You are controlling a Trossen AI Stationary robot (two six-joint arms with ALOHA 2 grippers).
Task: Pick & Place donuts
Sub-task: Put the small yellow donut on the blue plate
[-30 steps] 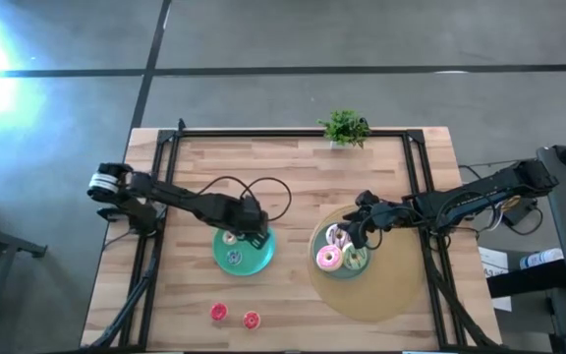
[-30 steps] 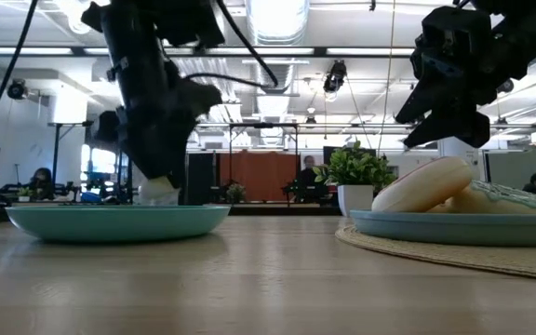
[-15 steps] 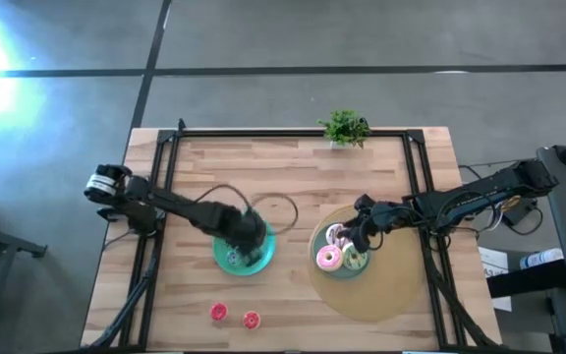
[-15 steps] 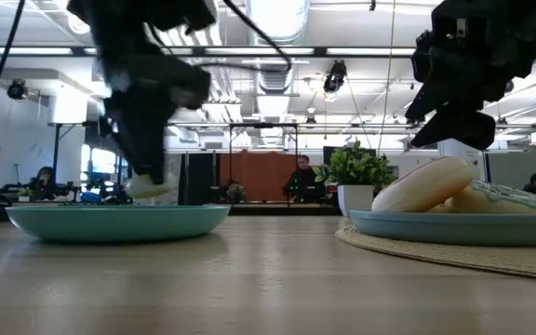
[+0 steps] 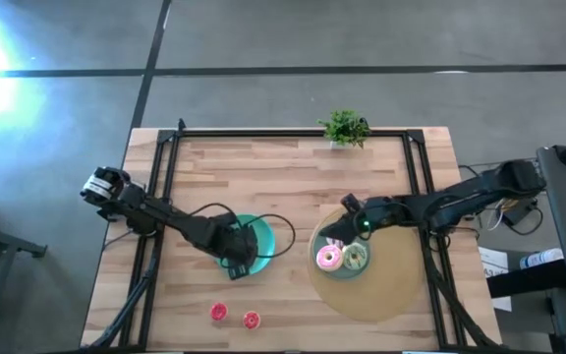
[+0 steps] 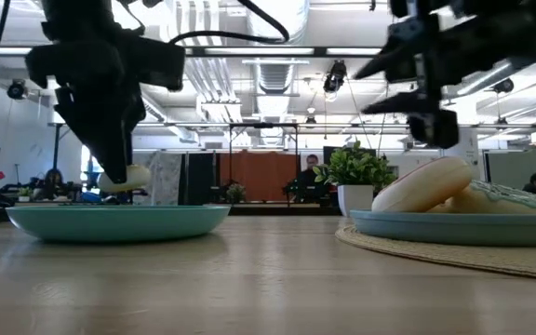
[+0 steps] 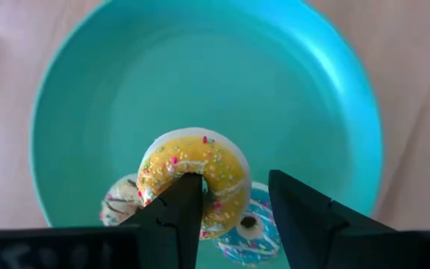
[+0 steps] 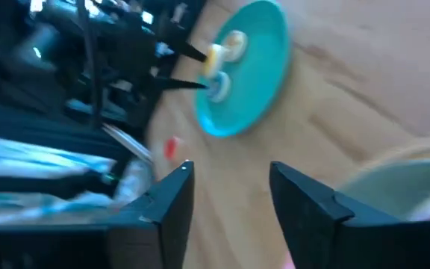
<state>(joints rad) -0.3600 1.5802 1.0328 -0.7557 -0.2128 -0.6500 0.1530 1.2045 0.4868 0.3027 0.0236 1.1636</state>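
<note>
While a pale wooden table fills the overhead view, an open workspace with ceiling ducts, strip lights and seated people is seen behind it in the low view. A small potted plant is set at the table's far edge. Over the left teal plate, the left gripper is held with its fingers pinching a yellow-frosted donut clear of the plate; in the low view its pale underside is seen hanging above the rim. Two more tiny donuts, a cream one and a blue one, are lying on that plate, partly hidden behind the fingers. From above, the plate's contents are masked by the arm and its cable. The right gripper is held spread and empty above the right teal plate, which rests on a round woven mat. On that plate a pink donut and a green donut are touching; a third is largely covered by the arm. Two red donuts are left on bare wood near the front edge.
</note>
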